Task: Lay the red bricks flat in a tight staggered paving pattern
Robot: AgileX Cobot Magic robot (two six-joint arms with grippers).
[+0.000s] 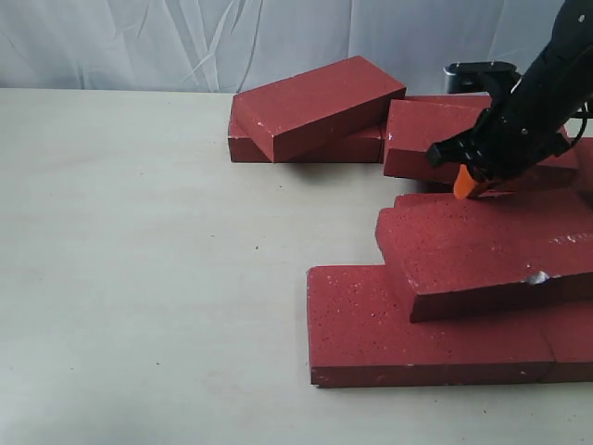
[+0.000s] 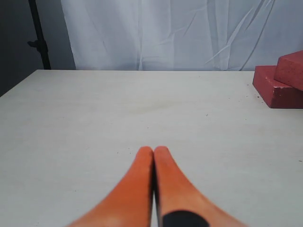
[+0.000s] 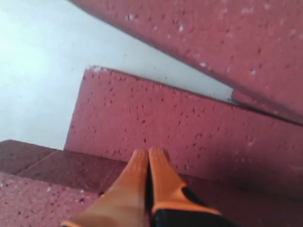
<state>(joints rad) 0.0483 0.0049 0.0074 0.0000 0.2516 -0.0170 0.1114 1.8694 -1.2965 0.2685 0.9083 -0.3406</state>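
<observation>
The red bricks [image 1: 371, 334] are gathered at the right of the tabletop [image 1: 139, 278] in 2 groups. In the near group, flat bricks are laid side by side, their left edge squared off against bare surface. A tilted near brick [image 1: 491, 260] is propped across them, with a white chip at its near edge. In the far group, a tilted far brick [image 1: 315, 107] is leaned over a flat one, and another brick [image 1: 431, 134] is set just beside it on the right. A strip of bare surface is left between the 2 groups. The whole left third and the near left corner are open, and the bricks at the right are cut off by the frame.

The right hand [image 1: 466, 188] is held over the gap between the groups, its orange fingers [image 3: 161, 165] pressed together with nothing pinched. Its tips are seen right at a brick face; whether contact is made cannot be told. The left hand [image 2: 153, 153] is likewise pressed together and empty, held over bare tabletop, with the bricks well apart to its right.
</observation>
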